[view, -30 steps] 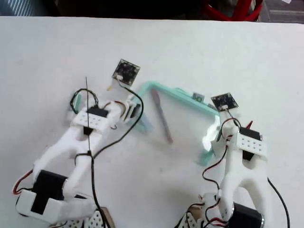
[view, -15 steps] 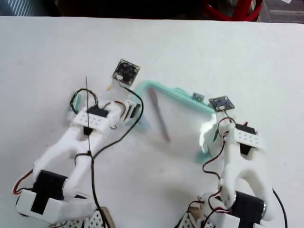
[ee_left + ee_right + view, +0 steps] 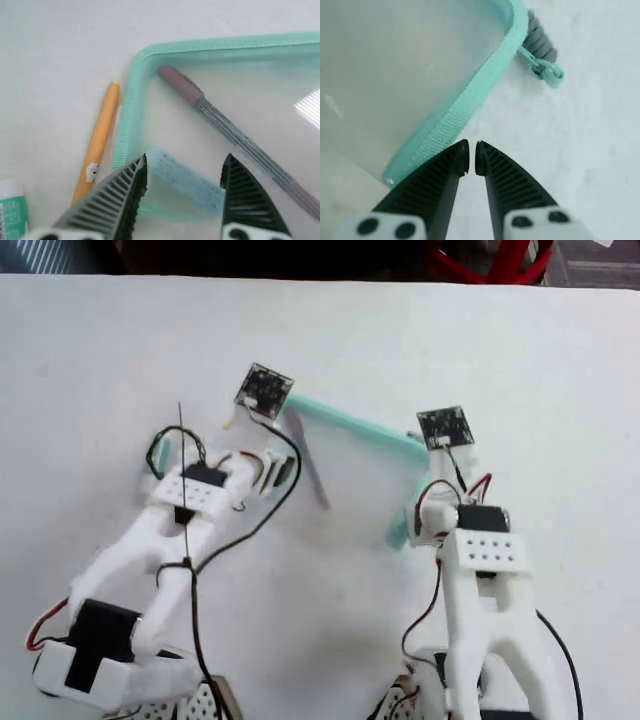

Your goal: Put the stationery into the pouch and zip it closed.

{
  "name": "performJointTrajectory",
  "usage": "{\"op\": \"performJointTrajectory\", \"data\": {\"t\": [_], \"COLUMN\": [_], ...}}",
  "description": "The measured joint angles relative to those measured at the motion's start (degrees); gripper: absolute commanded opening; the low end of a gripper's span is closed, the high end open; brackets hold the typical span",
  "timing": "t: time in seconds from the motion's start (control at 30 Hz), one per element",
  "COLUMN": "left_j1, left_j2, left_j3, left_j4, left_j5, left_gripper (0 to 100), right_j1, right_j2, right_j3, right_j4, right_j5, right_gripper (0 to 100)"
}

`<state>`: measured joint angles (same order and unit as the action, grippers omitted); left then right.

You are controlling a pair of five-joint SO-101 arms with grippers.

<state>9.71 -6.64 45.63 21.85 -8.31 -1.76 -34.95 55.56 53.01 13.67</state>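
We see a see-through pouch [image 3: 360,480] with a green edge lying flat on the desk [image 3: 500,350], a gray pen [image 3: 235,137] inside it and an orange pen [image 3: 98,142] just beside its corner.

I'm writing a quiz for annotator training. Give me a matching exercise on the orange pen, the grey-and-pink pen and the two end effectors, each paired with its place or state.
Things:
1. orange pen
2. grey-and-pink pen
3. left end effector
4. right end effector

Places or states:
A. shut, beside the teal edge of the pouch
B. lying on the table, outside the pouch
C. open, a pale blue tab showing in its gap
D. inside the clear pouch

Pairs: 1-B; 2-D; 3-C; 4-A
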Motion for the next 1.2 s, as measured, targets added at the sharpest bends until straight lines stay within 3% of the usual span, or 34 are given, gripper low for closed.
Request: {"op": "performJointTrajectory", "data": {"t": [0.53, 0.8, 1.0, 1.2], "left_j1": [0.2, 0.2, 0.1, 0.1], "left_j2": [-1.1, -1.2, -1.3, -1.3], "left_j3": [-1.1, -1.4, -1.8, -1.8], "left_j4": [-0.6, -0.7, -0.8, -0.8], "left_j5": [-2.1, -2.1, -2.1, -2.1], "left_gripper": [24, 24, 24, 24], "right_j1": [-15.1, -18.4, -18.8, -18.8], "right_j2": [-5.6, -5.7, -6.0, -2.1], "right_j3": [-8.7, -10.8, -10.8, -11.3], "right_j4": [-1.8, -4.4, -7.0, -9.5], "right_j5": [-7.5, -7.5, -7.5, -4.8], "right_gripper": [3.6, 4.2, 18.5, 17.4]}}
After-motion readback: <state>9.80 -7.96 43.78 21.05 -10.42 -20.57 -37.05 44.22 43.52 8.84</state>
